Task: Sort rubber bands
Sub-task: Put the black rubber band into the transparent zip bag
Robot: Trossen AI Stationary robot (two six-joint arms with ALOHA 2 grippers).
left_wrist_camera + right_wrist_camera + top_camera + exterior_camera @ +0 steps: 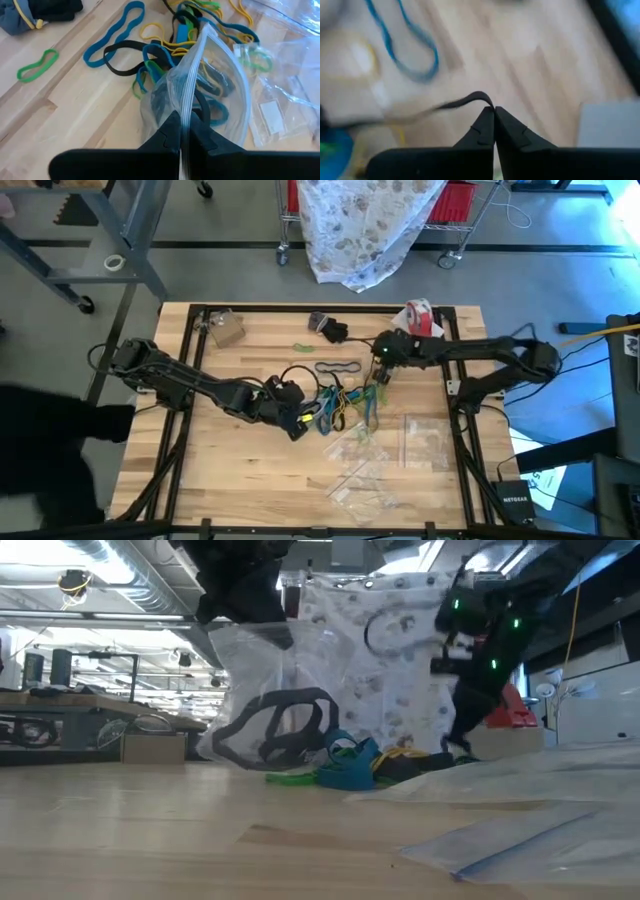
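Sorting barely begun: your left claw (pixel 184 131) clamps a bag (pixel 200 95) holding few bands; right claw (pixel 494 116) pinches a black band (pixel 465 101); pile (pixel 340 402) remains mid-surface.

We're seeing grey floor (pixel 230 275) beyond table, patterned cloth (pixel 365 225) hanging over wire cart (pixel 455 210), ceiling lights (pixel 70 582) glowing.

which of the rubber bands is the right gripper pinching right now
A black rubber band: the right gripper is shut on its end, lifting it off the wood. The blue band and the yellow ones lie loose on the table, untouched.
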